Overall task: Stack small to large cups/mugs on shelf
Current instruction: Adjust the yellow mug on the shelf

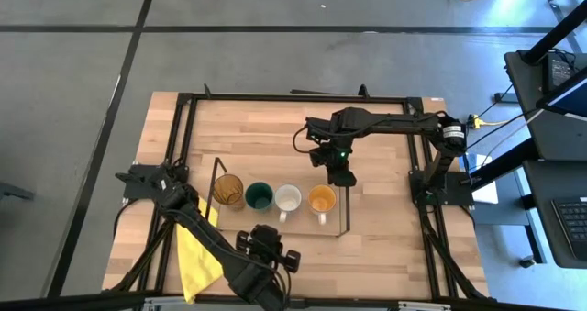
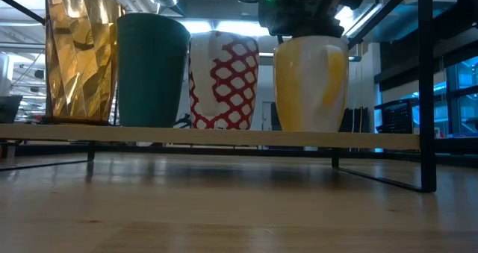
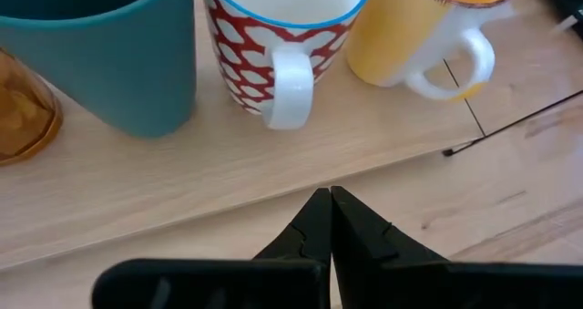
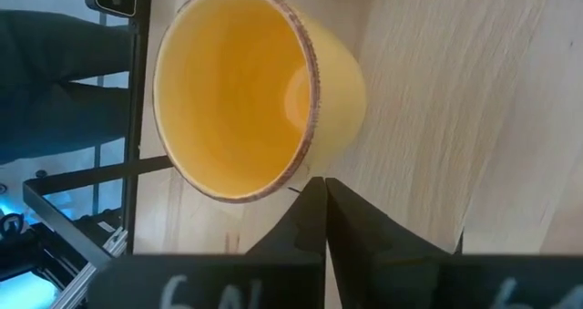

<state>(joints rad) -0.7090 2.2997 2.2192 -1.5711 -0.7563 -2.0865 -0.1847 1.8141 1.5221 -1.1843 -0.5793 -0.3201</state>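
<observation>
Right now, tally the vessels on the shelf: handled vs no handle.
Handled mugs: 2, the white mug and orange mug.
Handleless cups: 2, the amber tumbler and dark green cup.
Total: 4, all in one row on the shelf.

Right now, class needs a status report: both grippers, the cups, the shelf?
Left gripper shut, before shelf. Right gripper shut, empty, beside orange handled mug. Amber tumbler, green cup, white mug alongside. Nothing obstructing.

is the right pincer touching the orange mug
No. In the right wrist view the shut right pincer overlaps the orange mug at its rim, but it is held above the mug.
</observation>
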